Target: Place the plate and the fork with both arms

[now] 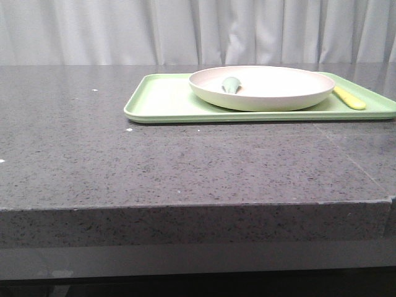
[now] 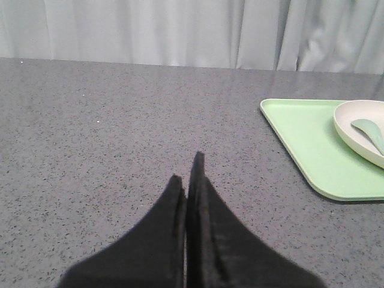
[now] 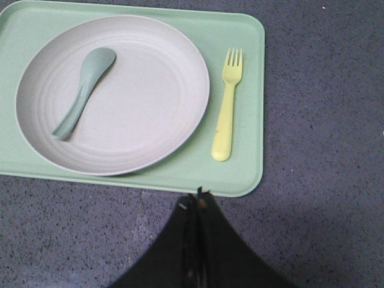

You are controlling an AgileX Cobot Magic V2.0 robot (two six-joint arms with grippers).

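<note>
The cream-white plate (image 1: 263,86) (image 3: 114,93) (image 2: 363,129) rests on a light-green tray (image 1: 167,102) (image 3: 240,174) (image 2: 306,144). A grey-green spoon (image 3: 84,90) (image 1: 232,85) (image 2: 370,132) lies inside the plate. The pale-yellow fork (image 3: 228,105) (image 1: 349,98) lies on the tray beside the plate. My right gripper (image 3: 199,195) is shut and empty, hovering just outside the tray's edge near the fork's handle. Well away from the tray, my left gripper (image 2: 186,171) is shut and empty over bare tabletop. Neither gripper shows in the front view.
The grey speckled table (image 1: 185,161) stretches wide to the left of the tray, and its front edge (image 1: 185,207) is near the camera. A pale curtain (image 1: 185,31) hangs behind the table.
</note>
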